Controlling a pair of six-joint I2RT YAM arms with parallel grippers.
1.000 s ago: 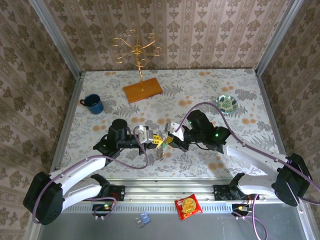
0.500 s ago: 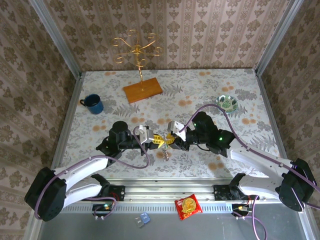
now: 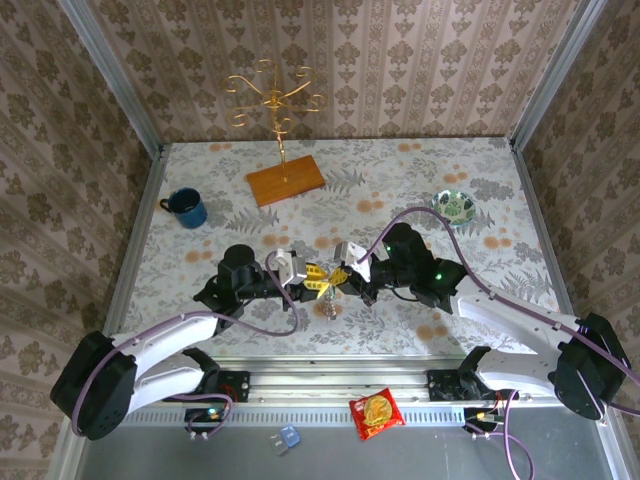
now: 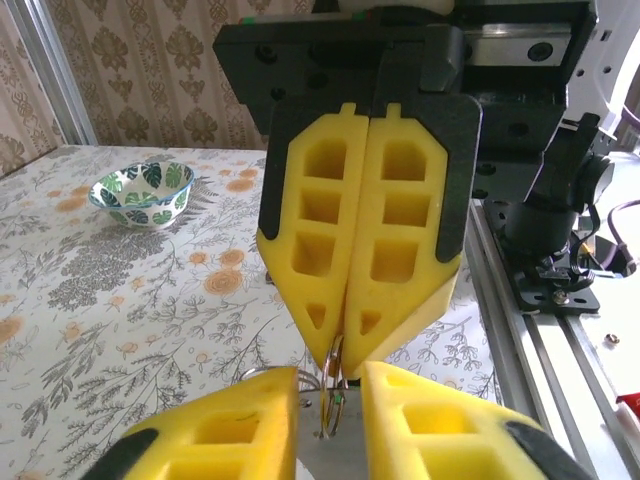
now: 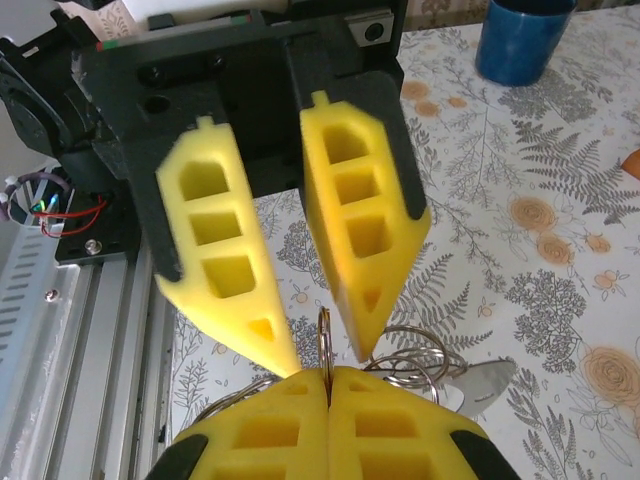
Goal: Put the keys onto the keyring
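Yellow foam tips meet nose to nose above the counter (image 3: 420,180), near its front edge. The right claw (image 5: 328,385) is pressed together, pinching the keyring (image 5: 325,335) so the thin wire stands on edge, straight up from its seam. The left claw (image 5: 325,352) faces it, its fingers spread either side of that wire, touching nothing I can make out. The keys (image 3: 328,306) dangle just below the pair. By my reckoning the wire lies in line with the left's gap — closing there would catch it.
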